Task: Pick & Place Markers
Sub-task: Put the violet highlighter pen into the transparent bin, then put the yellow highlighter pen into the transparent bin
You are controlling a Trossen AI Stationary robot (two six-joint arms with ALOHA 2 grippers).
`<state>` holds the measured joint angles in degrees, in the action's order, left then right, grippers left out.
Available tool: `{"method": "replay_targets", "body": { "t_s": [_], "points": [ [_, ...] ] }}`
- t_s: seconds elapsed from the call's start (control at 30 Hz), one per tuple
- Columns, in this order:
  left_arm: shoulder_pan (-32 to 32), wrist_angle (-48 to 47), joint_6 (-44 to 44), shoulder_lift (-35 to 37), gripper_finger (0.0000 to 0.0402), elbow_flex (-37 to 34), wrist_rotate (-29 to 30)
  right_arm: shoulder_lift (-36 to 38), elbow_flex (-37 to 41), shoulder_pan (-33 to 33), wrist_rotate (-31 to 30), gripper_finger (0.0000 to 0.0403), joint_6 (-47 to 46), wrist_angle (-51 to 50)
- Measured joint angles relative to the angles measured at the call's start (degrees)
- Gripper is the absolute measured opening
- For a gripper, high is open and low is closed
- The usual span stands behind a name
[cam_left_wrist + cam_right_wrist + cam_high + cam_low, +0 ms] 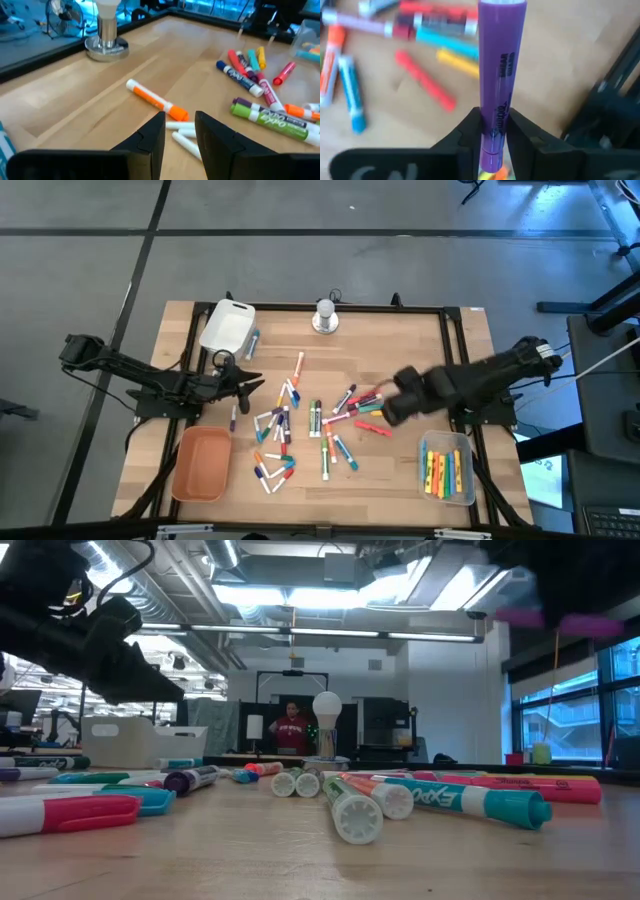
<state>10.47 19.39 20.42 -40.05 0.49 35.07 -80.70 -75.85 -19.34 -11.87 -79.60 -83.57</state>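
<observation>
Wooden tabletop (400,340) fills the middle of the high view, with loose markers (300,430) scattered across its centre. At the frame's right the right gripper (495,131) pinches a purple marker (501,65) above the table, beside a clear tray (447,468) of markers lower right. At centre left the left gripper (180,131) hovers, fingers parted and empty, near an orange tray (201,464) and white tray (227,326)
</observation>
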Motion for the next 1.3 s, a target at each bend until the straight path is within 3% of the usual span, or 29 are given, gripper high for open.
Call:
{"method": "replay_targets", "body": {
  "t_s": [0.27,0.5,0.67,0.97,1.07,1.2,1.3],
  "points": [
    [0.0,-0.1,2.1,-0.8,0.0102,0.0,-4.7,-2.1,2.4,-17.7,9.0,0.0066,-22.7,0.1],
    [0.0,0.2,4.5,-0.8,0.0102,0.0,-7.5,-6.3,3.2,-28.6,22.2,0.0075,-38.1,2.2],
    [0.0,0.3,5.7,-0.8,0.0102,0.0,-7.7,-8.1,3.2,-30.9,27.1,0.0089,-39.7,2.5],
    [0.0,0.5,6.0,-0.8,0.0102,0.0,-7.4,-7.8,3.2,-29.3,26.9,0.0166,-36.5,1.6],
    [0.0,0.5,6.0,-0.8,0.0102,0.0,-6.9,-7.4,3.2,-27.3,22.6,0.0183,-29.8,-2.2],
    [0.0,0.6,5.2,-0.8,0.0102,0.0,-5.6,-6.7,3.1,-22.1,3.3,0.0188,-19.5,-6.4],
    [0.0,0.9,5.2,-0.8,0.0102,0.0,-5.6,-6.7,3.1,-17.0,-9.9,0.0183,-4.9,-4.2]
  ]
}}
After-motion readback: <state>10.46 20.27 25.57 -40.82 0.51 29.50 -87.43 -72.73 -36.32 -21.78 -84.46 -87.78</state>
